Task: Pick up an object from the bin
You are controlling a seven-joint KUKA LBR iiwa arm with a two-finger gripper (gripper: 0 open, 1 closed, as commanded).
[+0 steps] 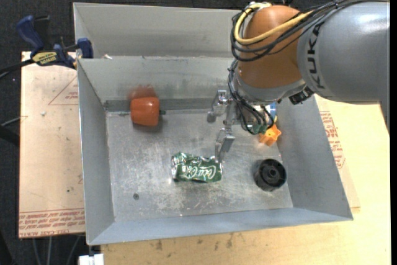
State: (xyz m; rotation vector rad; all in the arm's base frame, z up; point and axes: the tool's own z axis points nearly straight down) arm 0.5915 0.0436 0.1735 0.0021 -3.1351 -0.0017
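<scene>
The gripper (218, 133) hangs with its fingers spread and empty, the crushed green can (197, 169) lying just below its lower fingertip. Closing here would likely catch only the can's end, and the dented metal could twist free or skid aside.

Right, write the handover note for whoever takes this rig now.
Gripper: fingers open, nothing between them, low in the bin at the right end of the crushed green can; I cannot tell whether it touches the can.
Things: the can lies front centre; red block at the back left; black round part front right; small orange piece just right of the gripper.
Done: nothing picked yet.
Left: close on one thing, probably the can since it is nearest, and lift it out.
</scene>
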